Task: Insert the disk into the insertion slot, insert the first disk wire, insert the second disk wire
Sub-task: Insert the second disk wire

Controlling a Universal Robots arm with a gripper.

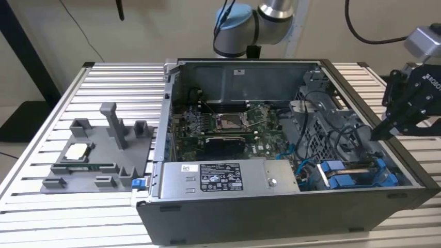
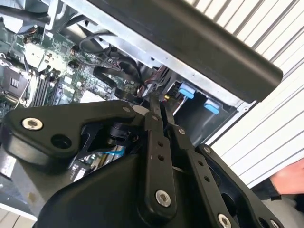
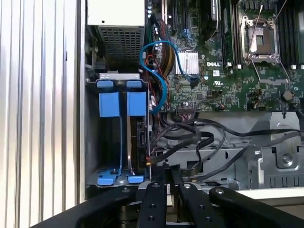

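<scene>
Hovering at the exterior view's right, fingers [image 3: 153, 199] closed to a narrow gap, the gripper [image 1: 380, 135] probably needs square alignment with the disk [image 3: 140, 137] seated in the insertion slot [image 3: 114, 77].

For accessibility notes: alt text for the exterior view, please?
A black robot pincer hangs near the dark grey metal drive bay with bright blue tabs, at the exterior view's right end of an open dark grey computer case on a slatted silver table.
</scene>
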